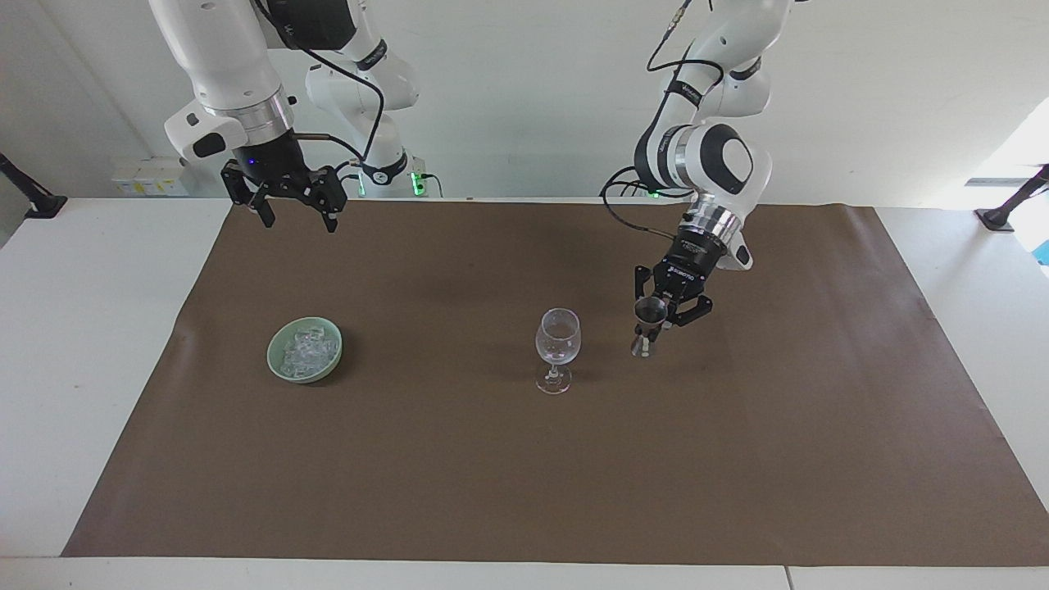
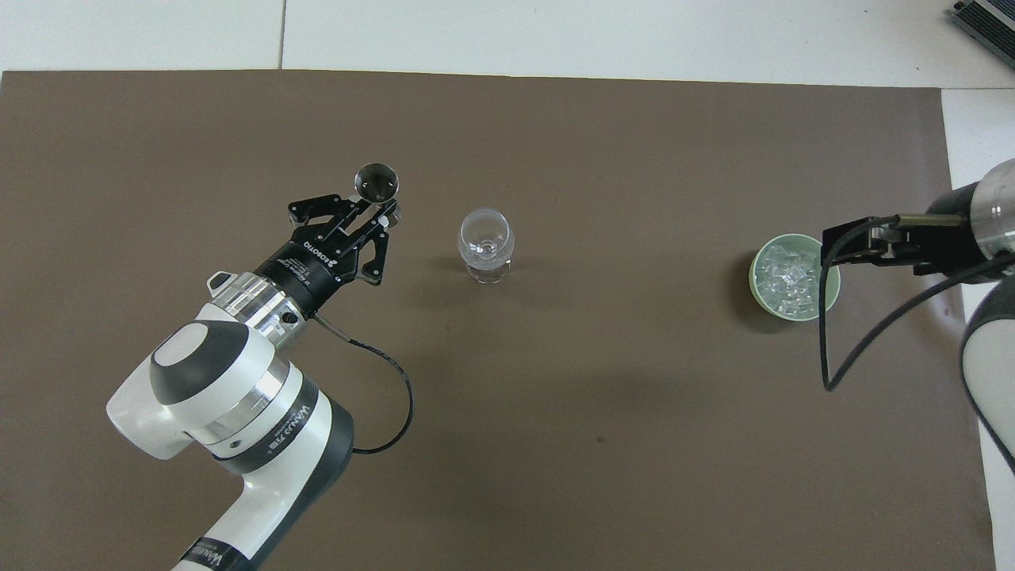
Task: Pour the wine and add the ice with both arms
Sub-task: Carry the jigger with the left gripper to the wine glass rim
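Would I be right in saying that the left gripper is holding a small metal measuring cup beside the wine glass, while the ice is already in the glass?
Not quite: the ice sits in the green bowl, as the facing view shows. The left gripper does hold the measuring cup beside the wine glass.

A plain dark brown mat (image 1: 459, 459) covers the white table (image 1: 90, 344). On the mat, a pale green bowl (image 1: 276, 365) holds clear glassy ice (image 1: 306, 349); beside it a colourless wine glass (image 1: 558, 338). Black grippers tip the white arms (image 1: 221, 57).
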Controlling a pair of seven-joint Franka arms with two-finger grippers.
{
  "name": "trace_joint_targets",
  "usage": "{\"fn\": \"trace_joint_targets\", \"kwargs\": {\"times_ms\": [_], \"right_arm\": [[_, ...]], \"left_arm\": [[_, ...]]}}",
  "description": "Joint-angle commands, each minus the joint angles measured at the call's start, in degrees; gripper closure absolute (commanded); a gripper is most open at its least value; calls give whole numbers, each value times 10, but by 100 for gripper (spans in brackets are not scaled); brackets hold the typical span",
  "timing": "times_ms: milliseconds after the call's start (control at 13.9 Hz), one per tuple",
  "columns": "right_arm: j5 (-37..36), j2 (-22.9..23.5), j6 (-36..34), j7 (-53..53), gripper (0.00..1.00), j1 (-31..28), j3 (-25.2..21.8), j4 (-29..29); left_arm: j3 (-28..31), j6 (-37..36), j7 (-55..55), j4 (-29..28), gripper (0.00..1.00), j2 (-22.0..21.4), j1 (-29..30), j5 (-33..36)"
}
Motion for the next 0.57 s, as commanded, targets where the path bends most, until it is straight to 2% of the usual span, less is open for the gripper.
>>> {"fn": "trace_joint_targets", "kwargs": {"times_ms": [0,503], "right_arm": [[2,-2,-5,-6,0,-2,2,2],[2,-1,-5,-6,0,-2,2,2]], "left_arm": [[5,62,3,58,100,40,-32,6],[5,100,11,80,100,54,-69,74]]}}
